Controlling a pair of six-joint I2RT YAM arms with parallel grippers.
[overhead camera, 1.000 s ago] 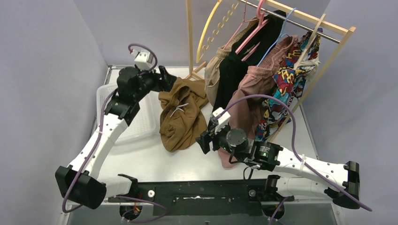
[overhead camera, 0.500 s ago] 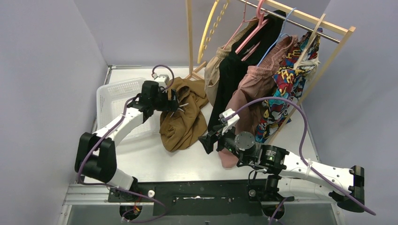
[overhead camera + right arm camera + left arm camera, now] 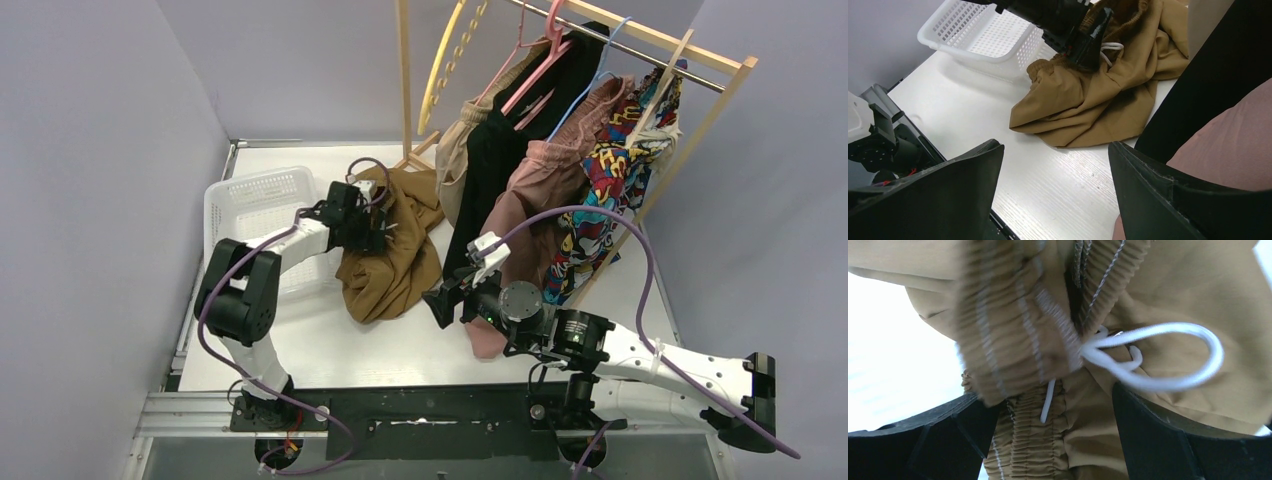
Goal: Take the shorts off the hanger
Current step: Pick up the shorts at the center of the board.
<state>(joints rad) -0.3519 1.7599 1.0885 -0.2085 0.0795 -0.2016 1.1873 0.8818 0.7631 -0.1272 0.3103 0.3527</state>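
White bench [image 3: 330, 340] with a wooden rack [image 3: 404, 80] standing at the back right. Several garments hang on the rack: beige shorts [image 3: 455, 150], black shorts [image 3: 495, 160], pink shorts [image 3: 540, 180], and a bright patterned garment [image 3: 610, 190] at the right end.

The olive-brown shorts [image 3: 395, 270] are off the rack. They lie crumpled on the bench just left of the hanging black pair, and their left edge is beside the white basket [image 3: 250, 200]. The basket sits at the bench's left rear.

The left arm is folded back, with the left hand [image 3: 372, 230] down on the upper part of the olive-brown shorts at the waist end. In the left wrist view the left hand [image 3: 1048, 395] is spread wide. The gathered elastic waistband bunches in the gap between its fingers [image 3: 1158, 440], with nothing pinched. The white drawstring [image 3: 1148, 385] loops just above the right finger.

The right hand [image 3: 440, 300] is near the lower right hem of the olive-brown shorts, apart from them and in front of the hanging black and pink pairs. In the right wrist view the right hand [image 3: 1053, 147] is wide open and holds nothing. The olive-brown shorts lie beyond its fingertips on the bench.
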